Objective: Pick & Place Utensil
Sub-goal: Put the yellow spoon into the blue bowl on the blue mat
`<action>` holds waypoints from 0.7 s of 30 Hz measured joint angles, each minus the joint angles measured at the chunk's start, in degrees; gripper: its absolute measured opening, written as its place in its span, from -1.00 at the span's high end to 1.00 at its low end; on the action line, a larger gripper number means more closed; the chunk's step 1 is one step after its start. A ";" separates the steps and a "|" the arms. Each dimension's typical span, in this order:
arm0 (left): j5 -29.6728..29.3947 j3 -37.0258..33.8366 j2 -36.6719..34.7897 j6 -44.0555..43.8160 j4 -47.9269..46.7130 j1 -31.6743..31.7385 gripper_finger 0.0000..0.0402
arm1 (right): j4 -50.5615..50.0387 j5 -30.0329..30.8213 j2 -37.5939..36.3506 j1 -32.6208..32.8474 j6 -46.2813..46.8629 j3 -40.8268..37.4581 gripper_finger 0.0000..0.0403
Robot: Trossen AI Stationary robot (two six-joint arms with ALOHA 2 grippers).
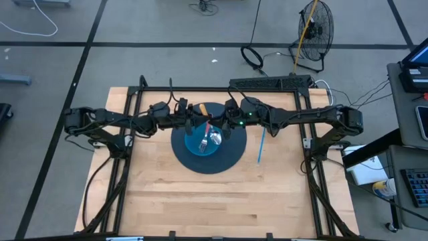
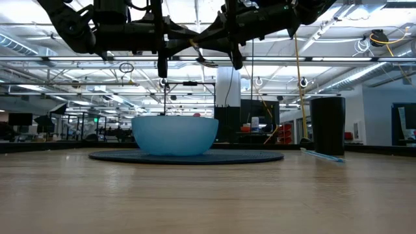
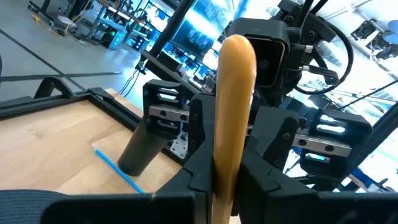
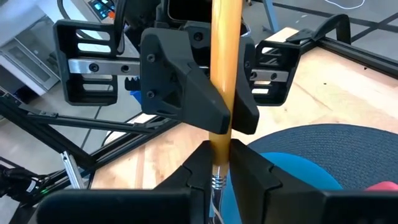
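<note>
A utensil with a long wooden handle (image 1: 200, 108) hangs in the air above the blue bowl (image 1: 198, 148), between my two grippers. The left gripper (image 3: 227, 180) and right gripper (image 4: 217, 168) face each other, both shut on that handle. The bowl stands on a dark round mat (image 1: 231, 157). It holds silver utensils (image 1: 214, 138), one with a red handle (image 1: 208, 127). In the low view the bowl (image 2: 174, 135) sits below both arms. The utensil's working end is hidden. My left gripper pinches the wooden handle (image 3: 231, 140) between its two fingers, some way below the rounded free end (image 3: 236, 46). The fingers lie across the handle. The utensil is lifted clear of the bowl. My right gripper pinches the same handle (image 4: 219, 146) between its two fingers, just above the metal ferrule (image 4: 216, 182). The left gripper's fingers (image 4: 183, 93) clamp the handle a little farther along. Its fingers lie across the handle, which is clear of the bowl.
A black cylindrical cup (image 2: 327, 123) stands right of the mat, also seen as a dark cup (image 3: 140, 149) in the left wrist view. A thin blue stick (image 1: 261, 146) lies on the wood beside it. A black frame rail (image 1: 221, 89) borders the far edge.
</note>
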 joint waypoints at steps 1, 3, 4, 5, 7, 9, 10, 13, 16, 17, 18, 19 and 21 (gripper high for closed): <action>0.00 0.00 0.00 0.00 0.00 0.00 0.80 | -0.02 -0.05 0.00 0.00 0.01 0.00 0.81; -0.01 0.00 0.00 -0.01 0.00 0.00 0.78 | 0.00 -0.05 0.00 0.02 0.01 0.00 0.83; -0.04 0.00 0.00 -0.01 0.01 0.00 0.76 | 0.03 -0.05 0.00 0.01 0.00 0.00 0.84; -0.12 0.00 0.00 -0.02 0.01 0.00 0.76 | 0.04 -0.05 0.00 0.02 0.00 0.00 0.85; -0.42 0.00 0.00 -0.02 0.01 -0.02 0.77 | 0.02 -0.05 0.00 0.02 0.08 0.00 0.87; -0.62 0.00 0.00 -0.01 0.01 0.00 0.82 | 0.02 -0.03 0.00 0.00 0.36 0.00 0.88; -0.69 0.00 0.00 -0.01 0.00 0.00 0.84 | 0.02 -0.03 0.00 0.00 0.37 0.00 0.88; -0.89 0.00 0.00 -0.01 0.00 -0.02 0.85 | 0.01 -0.02 0.00 0.00 0.51 0.00 0.87; -1.36 0.00 0.00 0.13 -0.01 -0.02 0.85 | 0.00 0.02 0.00 0.00 1.27 0.00 0.85; -1.56 0.00 0.00 0.14 -0.01 -0.05 0.85 | -0.11 0.04 0.00 0.00 1.38 0.00 0.84; -1.77 0.00 0.00 0.14 -0.03 -0.07 0.85 | -0.32 0.04 0.00 0.00 1.42 0.00 0.84; -1.91 0.00 -0.01 0.14 -0.10 -0.07 0.85 | -0.59 0.06 0.00 0.00 1.40 0.02 0.83; -2.08 0.00 0.00 0.14 -0.26 -0.09 0.83 | -1.57 0.14 0.00 0.00 1.46 0.08 0.81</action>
